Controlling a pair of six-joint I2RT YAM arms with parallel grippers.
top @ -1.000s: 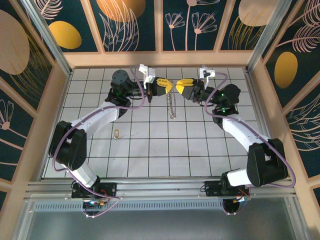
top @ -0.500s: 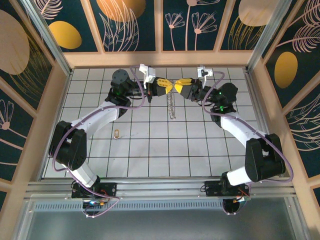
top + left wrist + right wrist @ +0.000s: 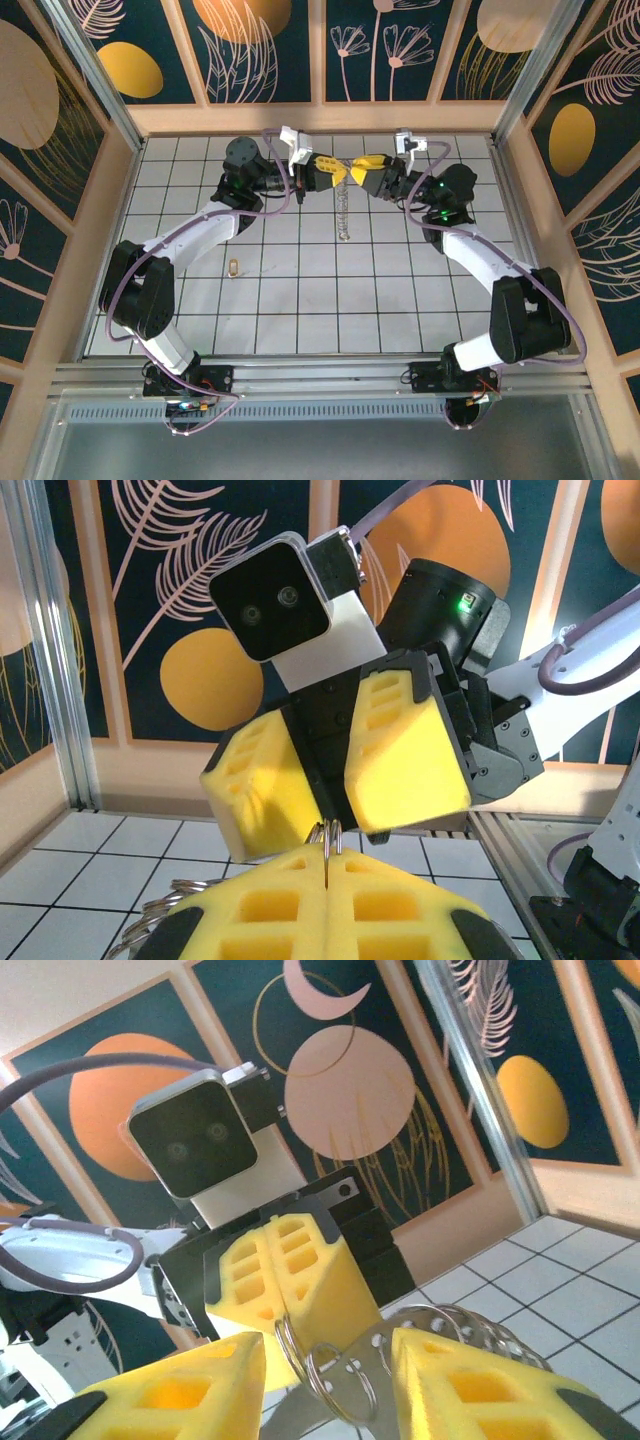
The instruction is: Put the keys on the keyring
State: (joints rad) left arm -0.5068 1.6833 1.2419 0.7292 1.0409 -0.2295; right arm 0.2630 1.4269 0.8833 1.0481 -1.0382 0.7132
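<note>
Closing in since a second ago, my right gripper (image 3: 357,171) stood parted around the hanging keyring (image 3: 343,212), pinched by my left gripper (image 3: 339,174); the key (image 3: 233,267) lay unthreaded on the table (image 3: 400,300)

Surface: table (image 3: 300,310), topped with white square tiles and dark grid lines. Light wooden framing encloses it on the left, far and right sides; a metal rail (image 3: 320,372) runs along the near edge.

Lying on it:
- One key (image 3: 233,267), small and brass-gold, flat on a tile in the left half, its long axis running roughly near to far. It lies beside the left arm's pale forearm, apart from it.
- Keyring (image 3: 343,215), a thin silvery loop hanging long and narrow over the far middle tiles; whether its lower end touches the surface cannot be told.
</note>
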